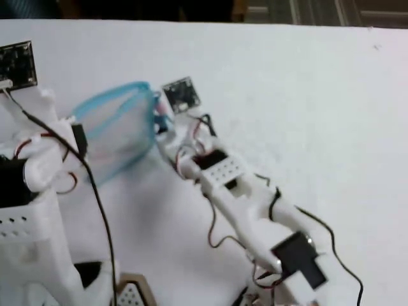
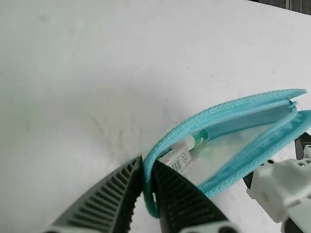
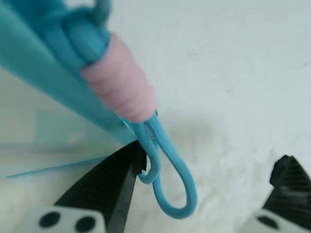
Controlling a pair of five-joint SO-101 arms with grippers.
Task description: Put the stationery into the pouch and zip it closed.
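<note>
Pouch point(image 2: 233, 115) — rim in left gripper point(image 2: 147, 169)

White arms point(image 1: 248, 197) w/ blk servos point(image 1: 299, 252), red/blk cables point(image 1: 103, 210); end effector fingers point(image 2: 112, 194) blk, ribbed.

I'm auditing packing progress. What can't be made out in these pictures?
Pouch contents: in the high view the translucent wall shows nothing distinct; in the left wrist view the zip edge covers all but one labelled end and a green-and-white piece.
Whether the pull loop touches the right pincer: the right wrist view gives no depth.
Pouch's far end: left wrist view, cut by the frame edge.
</note>
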